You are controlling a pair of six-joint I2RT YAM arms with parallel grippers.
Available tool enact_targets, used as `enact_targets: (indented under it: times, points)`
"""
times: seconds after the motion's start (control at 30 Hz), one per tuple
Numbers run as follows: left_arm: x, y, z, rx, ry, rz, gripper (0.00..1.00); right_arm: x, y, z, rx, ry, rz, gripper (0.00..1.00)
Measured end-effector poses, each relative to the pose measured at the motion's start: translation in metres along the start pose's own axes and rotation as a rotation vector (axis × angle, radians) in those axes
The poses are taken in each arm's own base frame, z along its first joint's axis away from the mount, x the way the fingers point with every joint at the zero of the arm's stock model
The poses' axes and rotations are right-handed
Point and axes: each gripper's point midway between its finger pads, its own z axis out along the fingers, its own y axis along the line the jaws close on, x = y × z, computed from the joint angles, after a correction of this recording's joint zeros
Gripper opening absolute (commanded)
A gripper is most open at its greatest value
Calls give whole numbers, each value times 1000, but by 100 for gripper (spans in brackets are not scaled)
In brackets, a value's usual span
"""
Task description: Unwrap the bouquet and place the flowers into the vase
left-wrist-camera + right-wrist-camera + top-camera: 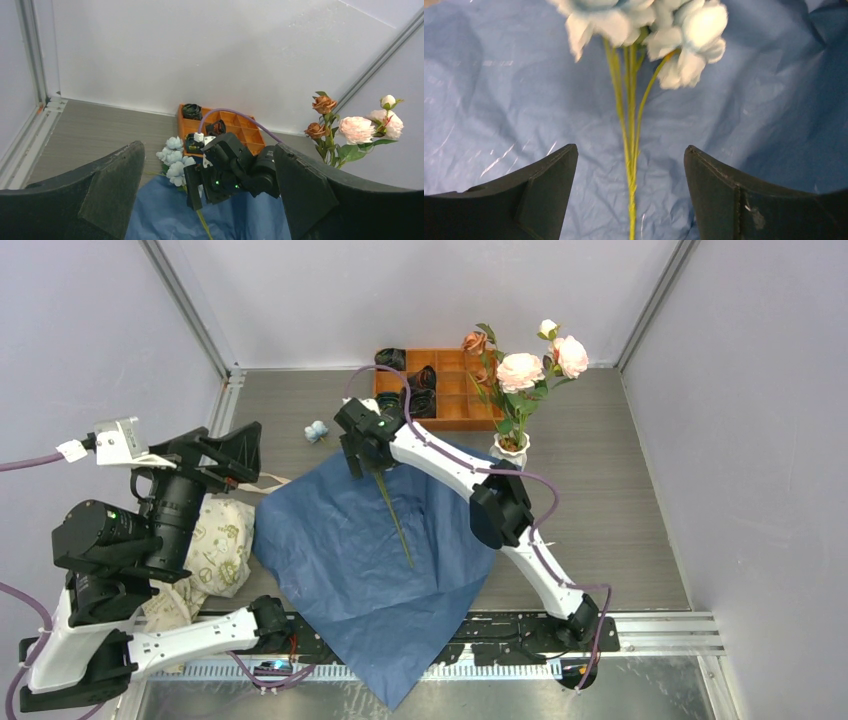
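Holdings, left to right.

1. My left gripper (228, 455): jaws at their widest, holding nothing, raised off the table at the left, well apart from the work.
2. Cream cloth bag (222, 550): lying under that arm, no part of this job.
3. Blue wrapping paper (340, 550): spread open and flat, its near corner hanging over the table edge. I judge the unwrapping done.
4. Pale blue flowers (644, 25): one sprig, blooms at the paper's far edge, thin green stems (397, 520) running back across the sheet towards me.
5. My right gripper (360, 460): above the upper part of those stems, jaws wide with one on each side and nothing gripped (whether the tips touch the paper I cannot tell).
6. Orange tray (465, 400): at the back, not wanted.
7. Vase (510, 448): upright just right of the paper, pink and orange flowers (520, 370) standing in it.

Step in hand: picking up the pale blue sprig. Next, as I judge it: close squarely on the bundled stems, lift, carry right, and thread the stem ends in among those standing.
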Motion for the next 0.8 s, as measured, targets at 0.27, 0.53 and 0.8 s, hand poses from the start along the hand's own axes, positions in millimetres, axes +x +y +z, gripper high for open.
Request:
enact_targets:
  times: [0.27,0.53,0.8]
  points:
    - [2,5,-2,-12,5,11,100,-4,-17,30,17,31,38,82]
    - [3,6,-2,-16,6,15,100,-5,-1,32,-34,34,37,82]
    - [5,6,-2,-17,9,21,100,11,5,55,-44,78,31,80]
